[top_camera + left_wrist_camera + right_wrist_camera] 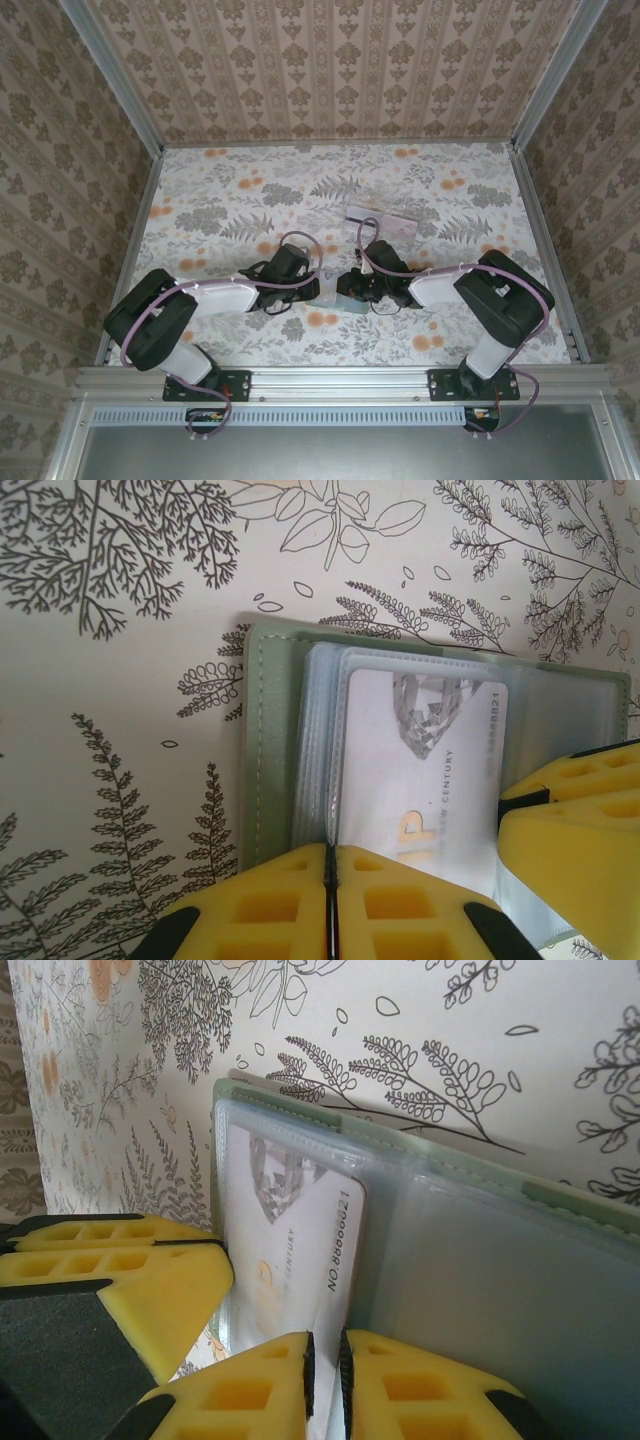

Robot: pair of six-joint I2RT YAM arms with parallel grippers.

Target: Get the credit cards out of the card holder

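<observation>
The grey-green card holder (268,750) lies open on the floral table, its clear sleeves in view. A white credit card (420,770) with a diamond picture sticks partly out of a sleeve. My left gripper (331,852) is shut on the edge of the clear sleeves. My right gripper (326,1338) is partly open at the near edge of the credit card (290,1230), with the holder's (480,1260) sleeves to its right. From above, both grippers meet over the holder (332,294) at the table's middle front, left gripper (318,290) facing right gripper (352,288).
A pale, flat clear tray (382,220) lies a little behind the grippers on the floral tabletop (220,190). Patterned walls close in the table at the back and on both sides. The other gripper's yellow fingers (575,830) sit close beside the card.
</observation>
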